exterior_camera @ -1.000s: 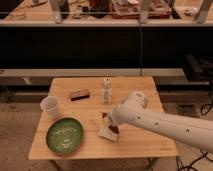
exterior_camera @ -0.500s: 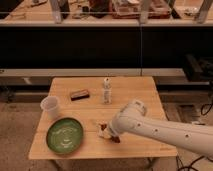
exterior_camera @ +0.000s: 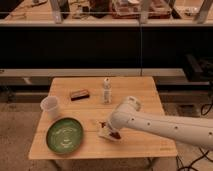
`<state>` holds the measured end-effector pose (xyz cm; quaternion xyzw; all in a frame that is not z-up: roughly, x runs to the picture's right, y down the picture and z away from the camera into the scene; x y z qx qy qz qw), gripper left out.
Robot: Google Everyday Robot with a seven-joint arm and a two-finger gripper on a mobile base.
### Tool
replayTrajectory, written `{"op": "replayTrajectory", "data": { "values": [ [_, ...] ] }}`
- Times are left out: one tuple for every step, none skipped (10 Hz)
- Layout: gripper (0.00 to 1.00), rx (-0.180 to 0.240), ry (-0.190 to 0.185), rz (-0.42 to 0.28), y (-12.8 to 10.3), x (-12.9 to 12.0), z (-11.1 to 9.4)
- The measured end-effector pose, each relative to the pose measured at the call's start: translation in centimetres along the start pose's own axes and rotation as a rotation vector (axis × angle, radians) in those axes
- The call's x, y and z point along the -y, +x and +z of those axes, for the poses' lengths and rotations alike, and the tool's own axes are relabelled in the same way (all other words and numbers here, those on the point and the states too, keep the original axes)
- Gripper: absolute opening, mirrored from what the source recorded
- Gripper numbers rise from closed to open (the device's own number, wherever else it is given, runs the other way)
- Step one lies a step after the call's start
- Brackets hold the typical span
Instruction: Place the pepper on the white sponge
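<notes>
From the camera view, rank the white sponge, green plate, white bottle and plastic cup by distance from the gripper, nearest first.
The gripper is low over the table's front middle.
1. White sponge: right at the gripper.
2. Green plate to its left and white bottle behind it: too close to call.
3. Plastic cup: far left.

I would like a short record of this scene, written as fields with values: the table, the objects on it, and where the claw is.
table: light wooden table
pepper: dark red piece lying on the white sponge
white sponge: pale pad near the front middle, right of the green plate
green plate: round, front left
cup: translucent, left, behind the plate
white bottle: upright, centre back
dark block: brown, rectangular, left of the bottle
claw: low over the sponge, mostly hidden by the arm
</notes>
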<state>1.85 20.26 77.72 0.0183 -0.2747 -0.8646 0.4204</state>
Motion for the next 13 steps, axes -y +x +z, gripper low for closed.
{"op": "replayTrajectory", "data": {
  "values": [
    [0.37, 0.01, -0.002, -0.004, 0.1, 0.0, 0.4],
    [0.4, 0.019, -0.003, -0.01, 0.2, 0.2, 0.9],
    [0.47, 0.026, -0.004, -0.013, 0.2, 0.3, 1.2],
    [0.58, 0.031, -0.008, -0.017, 0.2, 0.2, 1.4],
    [0.67, 0.033, -0.011, -0.02, 0.3, 0.2, 1.6],
    [0.76, 0.035, -0.014, -0.021, 0.4, 0.1, 1.7],
    [0.8, 0.036, -0.015, -0.02, 0.5, 0.1, 1.8],
    [0.8, 0.04, -0.014, -0.018, 0.5, 0.1, 1.9],
    [0.8, 0.044, -0.009, -0.018, 0.5, 0.2, 1.9],
    [0.8, 0.044, -0.006, -0.016, 0.5, 0.1, 1.9],
    [0.8, 0.041, -0.007, 0.002, 0.7, -0.4, 1.7],
    [0.8, 0.036, -0.012, 0.044, 0.9, -1.2, 1.5],
    [0.8, 0.029, -0.02, 0.097, 1.1, -2.3, 1.2]
  ]
}}
